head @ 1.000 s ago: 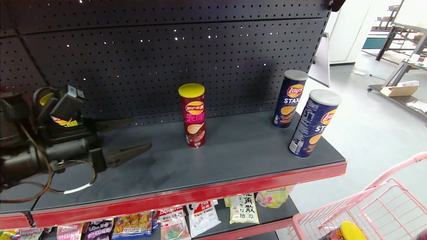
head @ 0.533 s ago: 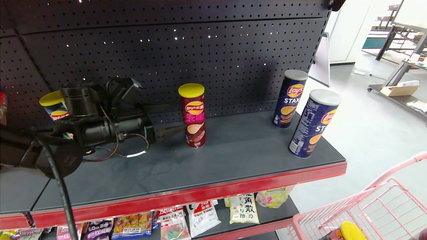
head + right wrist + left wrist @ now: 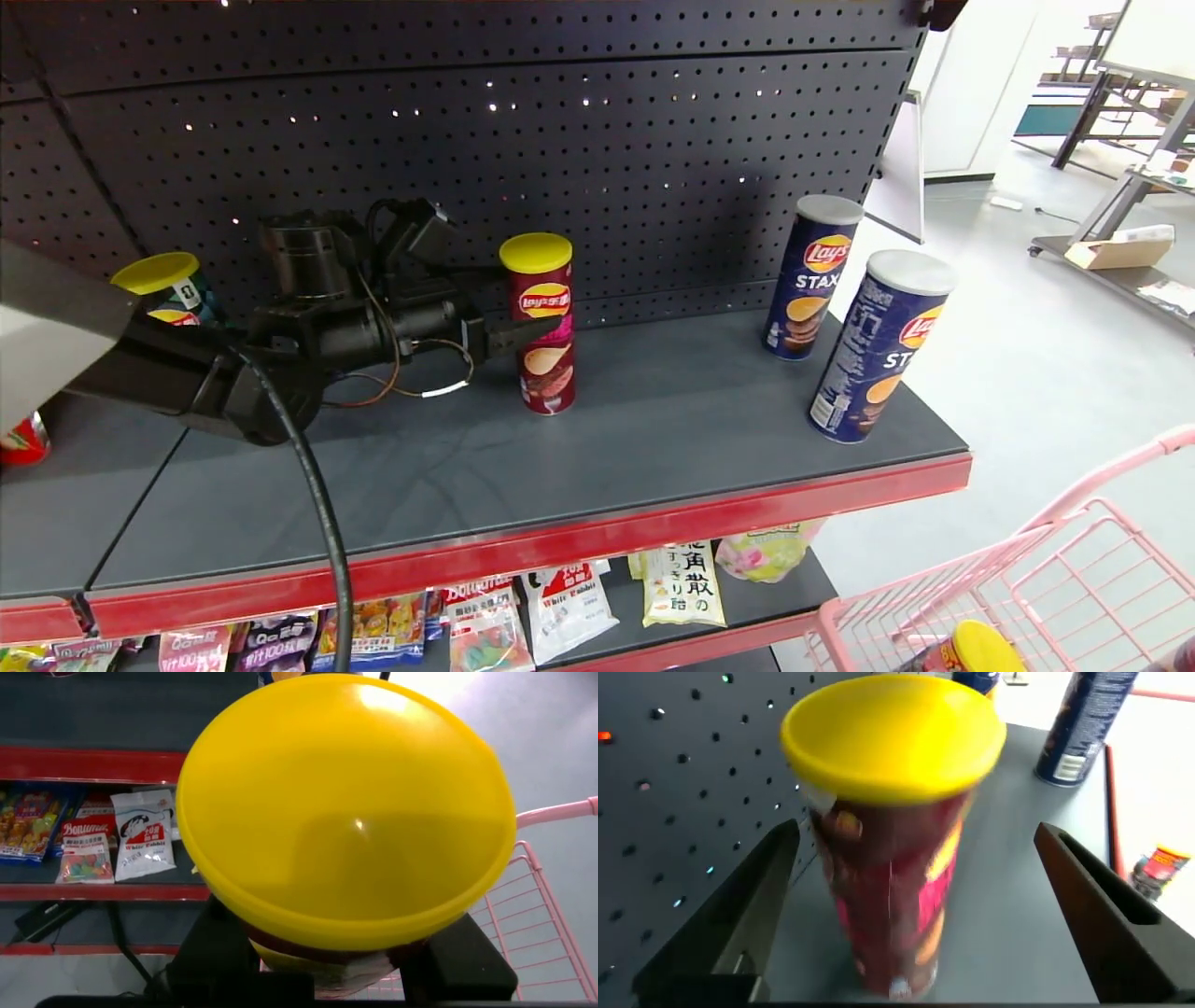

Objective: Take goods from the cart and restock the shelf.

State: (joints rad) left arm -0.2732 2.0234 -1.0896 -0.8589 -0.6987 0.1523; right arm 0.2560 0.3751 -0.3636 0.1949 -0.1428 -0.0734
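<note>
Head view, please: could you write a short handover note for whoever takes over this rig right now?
Left claw: open, one finger on each side of the maroon cardboard crisp tube with yellow lid, which stands upright on the dark grey shelf, not gripped.
Right claw: shut on a second yellow-lidded red tube at the pink wire cart.
Done: two dark blue grey-lidded tubes stand at the shelf's right end.
To do: probably close the left claw on the standing maroon tube, then shelve the held tube.
</note>
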